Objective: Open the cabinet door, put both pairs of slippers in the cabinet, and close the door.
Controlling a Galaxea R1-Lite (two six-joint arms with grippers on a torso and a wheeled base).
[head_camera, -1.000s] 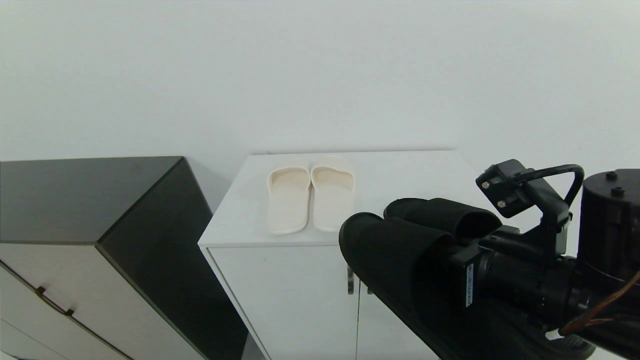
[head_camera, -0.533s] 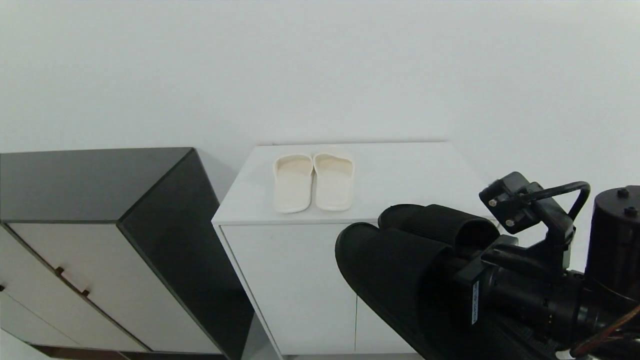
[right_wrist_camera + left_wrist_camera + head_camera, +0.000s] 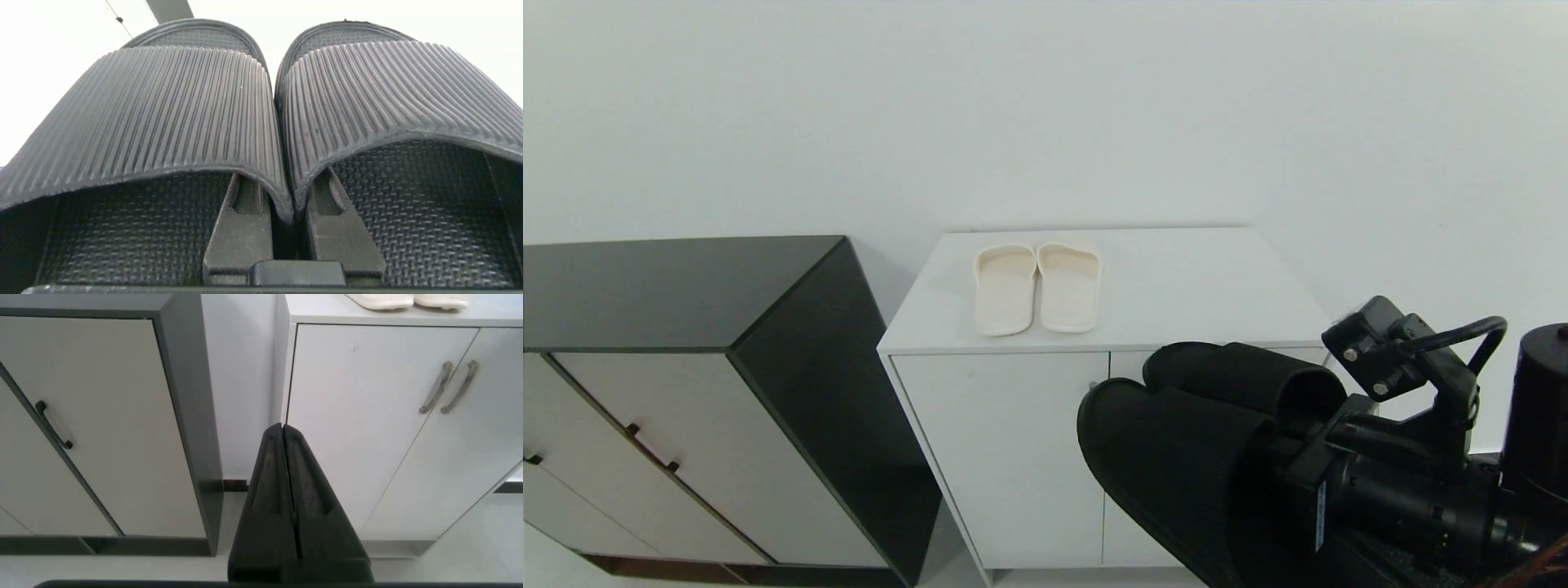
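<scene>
A cream pair of slippers (image 3: 1037,287) lies side by side on top of the white cabinet (image 3: 1005,441), also at the edge of the left wrist view (image 3: 409,300). Both cabinet doors are closed, with two metal handles (image 3: 448,386) at the middle seam. My right gripper (image 3: 286,220) is shut on the black pair of slippers (image 3: 1192,441), one finger (image 3: 237,233) inside each slipper, pinching their inner walls together (image 3: 278,122). It holds them in the air in front of the cabinet's right door. My left gripper (image 3: 283,437) is shut and empty, low before the gap between the two cabinets.
A dark cabinet (image 3: 686,294) with pale drawer fronts and black handles (image 3: 53,425) stands to the left of the white one, a narrow gap between them. A plain white wall rises behind. Pale floor (image 3: 458,567) lies in front of both cabinets.
The whole head picture has shifted: the camera has drawn back, so the cabinets look smaller and more of the white cabinet's front shows. The black slippers stay in my right gripper.
</scene>
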